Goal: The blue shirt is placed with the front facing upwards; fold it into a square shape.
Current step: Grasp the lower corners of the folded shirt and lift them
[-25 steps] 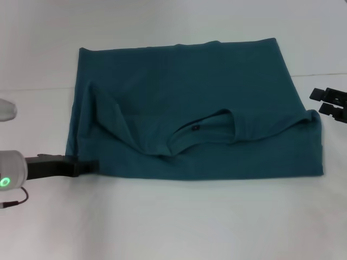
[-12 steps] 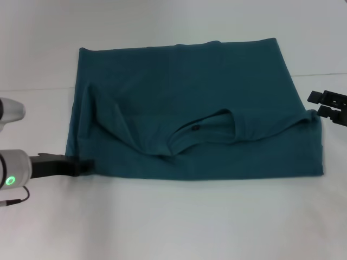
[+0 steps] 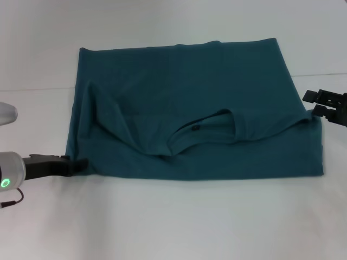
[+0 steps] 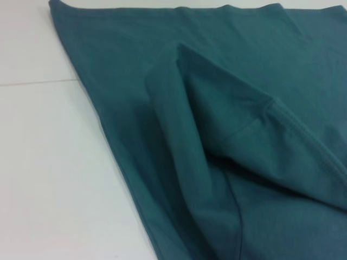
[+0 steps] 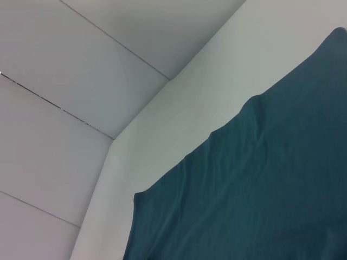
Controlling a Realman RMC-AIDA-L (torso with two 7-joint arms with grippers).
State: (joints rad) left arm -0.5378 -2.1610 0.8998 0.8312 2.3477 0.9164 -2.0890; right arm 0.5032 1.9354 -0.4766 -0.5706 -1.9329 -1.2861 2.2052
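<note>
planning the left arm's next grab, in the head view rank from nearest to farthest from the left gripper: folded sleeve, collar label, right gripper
Measured from the left gripper, at the blue shirt's near left corner:
1. Folded sleeve, on the shirt's left side.
2. Collar label, mid-shirt inside the neckline.
3. Right gripper, at the shirt's right edge.

A plain white table [image 3: 179, 222] fills the head view from edge to edge. At the upper left of the right wrist view stands a pale panelled wall [image 5: 70, 81], crossed by thin dark slanting seams.
</note>
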